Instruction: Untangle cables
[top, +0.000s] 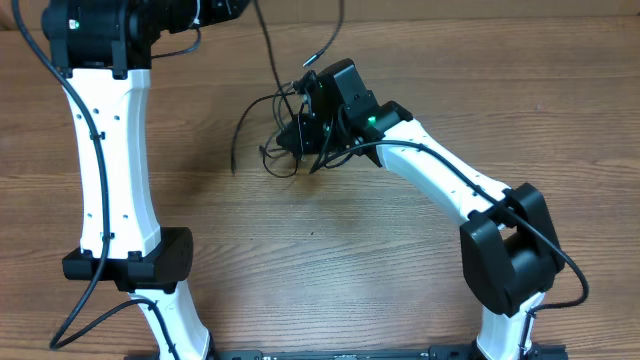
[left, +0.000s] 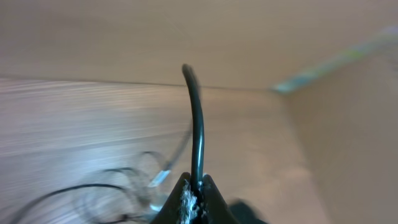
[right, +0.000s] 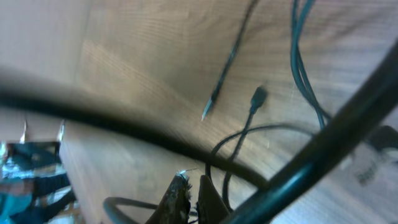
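wooden table (top: 400, 280) bears the knot of thin black cables (top: 283, 150). right gripper (top: 303, 135) sits closed within the knot, its hold unclear. beyond the knot, left gripper (left: 193, 186) pinches one strand. separating is underway; next probably calls for slow opposing pulls.

Wooden table (top: 400, 290), tangled black cables (top: 278, 160) lying on it
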